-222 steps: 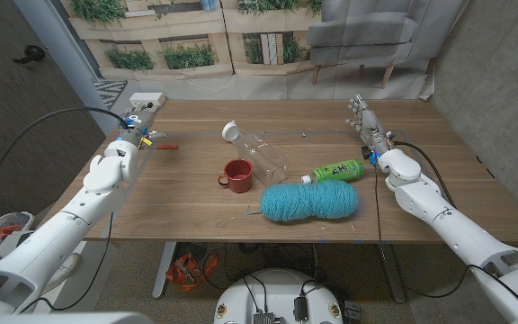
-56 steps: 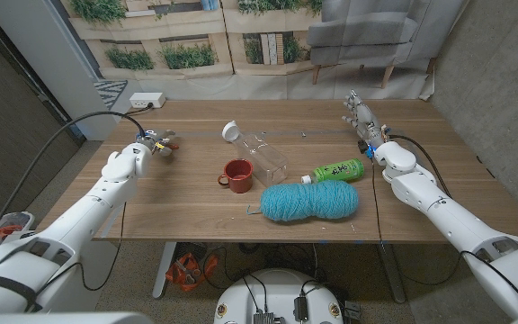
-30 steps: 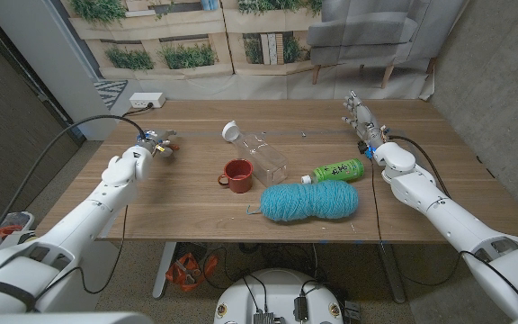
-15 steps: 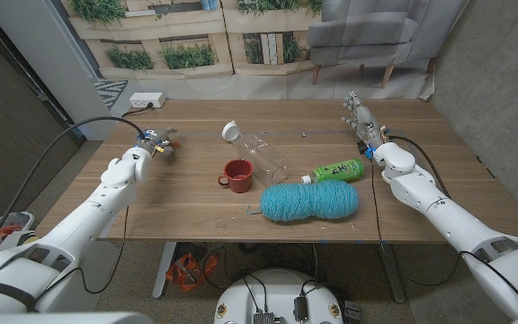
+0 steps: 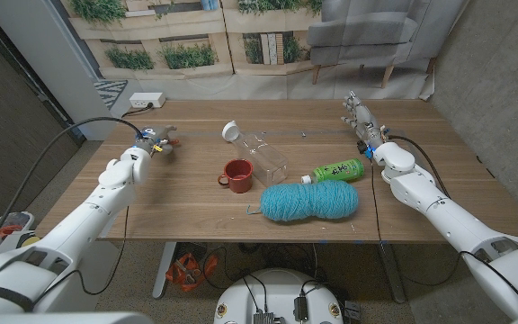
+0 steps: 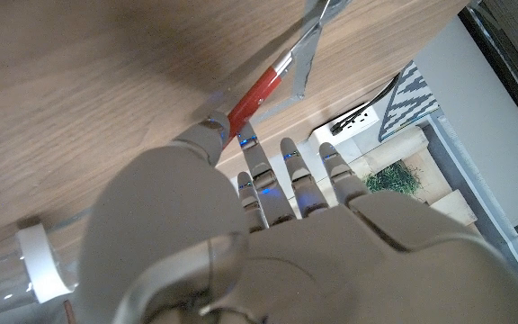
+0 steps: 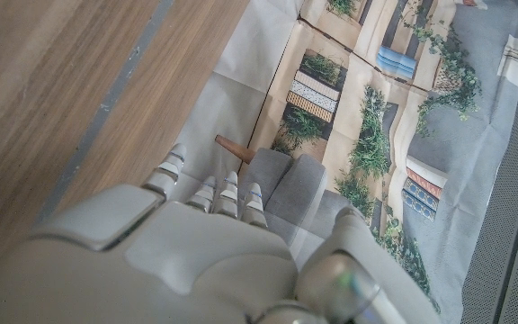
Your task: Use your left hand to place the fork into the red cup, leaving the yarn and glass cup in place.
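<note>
My left hand (image 5: 149,144) is over the table's far left part and pinches the fork (image 5: 168,138) by its red handle (image 6: 257,90). The fork's metal end (image 6: 310,40) points away from the fingers, and it casts a shadow on the wood below. The red cup (image 5: 237,175) stands upright near the middle, well to the right of that hand. Behind the cup, the glass cup (image 5: 266,155) lies on its side. The teal yarn (image 5: 309,201) lies near the front edge. My right hand (image 5: 361,117) stays at the far right, fingers stretched out and holding nothing.
A green bottle (image 5: 338,168) lies between the yarn and my right arm. A white lid (image 5: 231,131) sits at the glass cup's far end. A white power strip (image 5: 147,101) lies at the table's far left corner. Bare wood stretches between my left hand and the red cup.
The fork lay on the table beside my left hand; now that hand holds it and has moved down. My right hand has stayed put.
</note>
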